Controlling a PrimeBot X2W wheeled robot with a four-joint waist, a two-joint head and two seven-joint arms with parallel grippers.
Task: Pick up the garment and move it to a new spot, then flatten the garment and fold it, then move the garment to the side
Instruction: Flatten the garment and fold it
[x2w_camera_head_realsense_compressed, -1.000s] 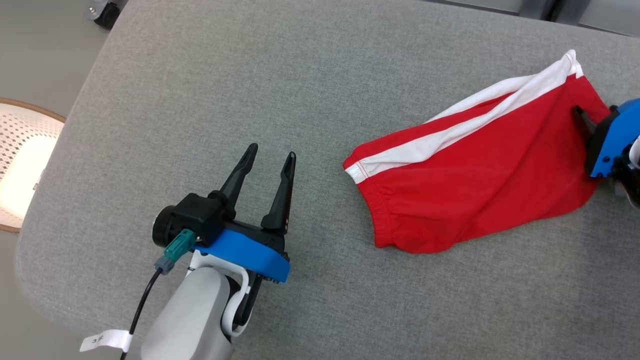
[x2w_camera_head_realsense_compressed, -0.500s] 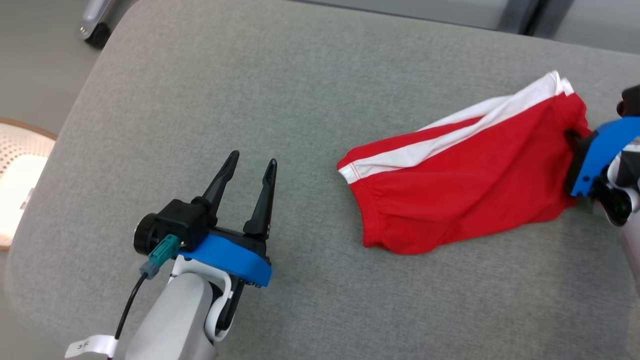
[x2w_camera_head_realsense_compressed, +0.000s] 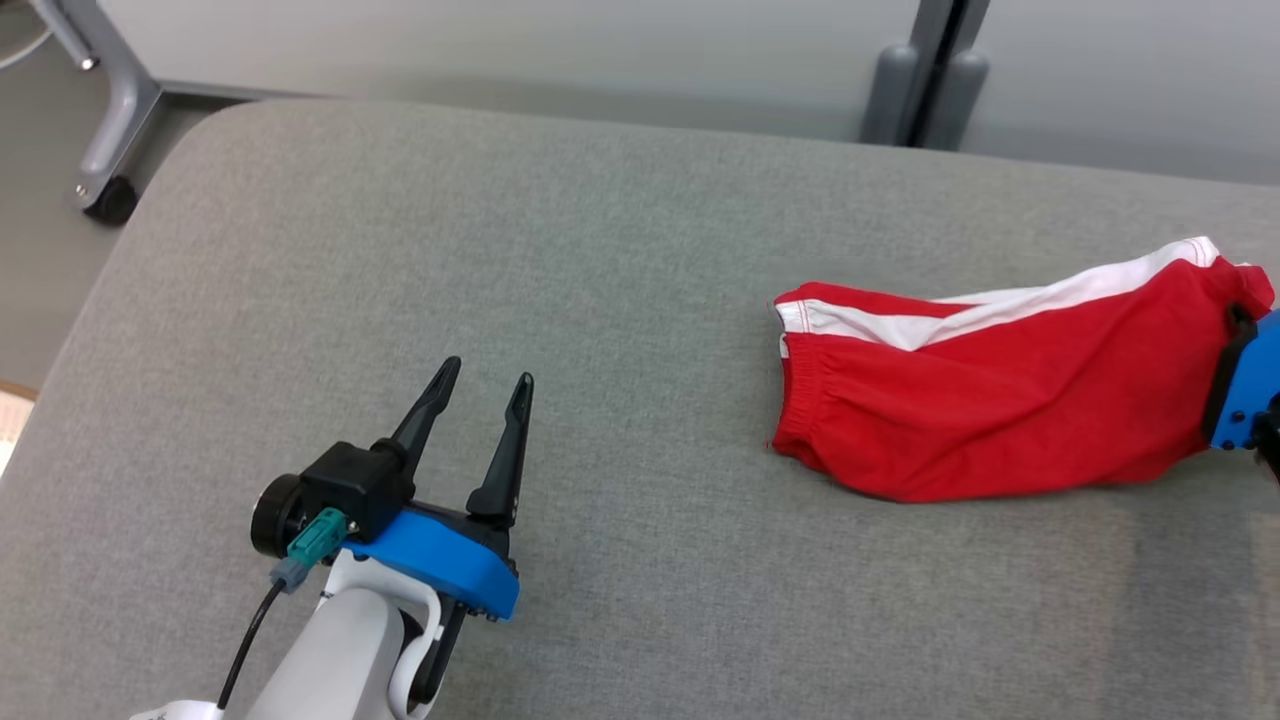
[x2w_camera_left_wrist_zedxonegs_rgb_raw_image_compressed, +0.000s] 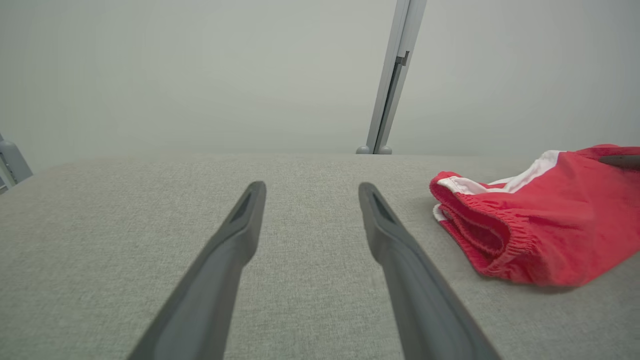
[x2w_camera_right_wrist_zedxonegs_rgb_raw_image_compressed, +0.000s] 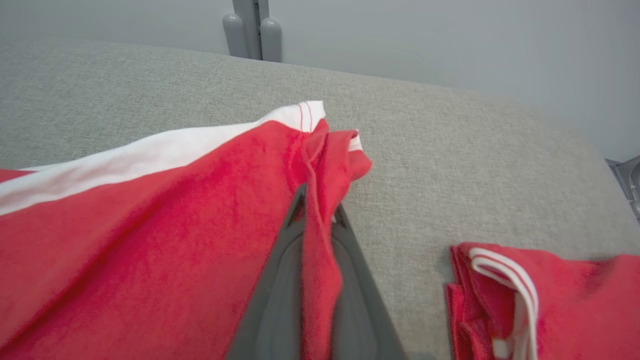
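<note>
On grey cushion (x2w_camera_head_realsense_compressed: 600, 250): two garments (x2w_camera_right_wrist_zedxonegs_rgb_raw_image_compressed: 150, 200) (x2w_camera_right_wrist_zedxonegs_rgb_raw_image_compressed: 575, 300), one in closed right gripper (x2w_camera_right_wrist_zedxonegs_rgb_raw_image_compressed: 320, 207); left gripper (x2w_camera_head_realsense_compressed: 488, 371) agape.

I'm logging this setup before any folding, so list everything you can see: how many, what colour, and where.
padded table: one, grey, under everything.
shorts: one, red with white side stripe, on the table's right part.
second garment: one, red with white trim, bunched on the table beside the right gripper.
post: one, grey, behind the far edge.
wheeled leg: one, grey, on the floor past the far left corner.
left gripper: one, dark fingers, open, over bare table.
right gripper: one, dark fingers, shut on the shorts' end.
</note>
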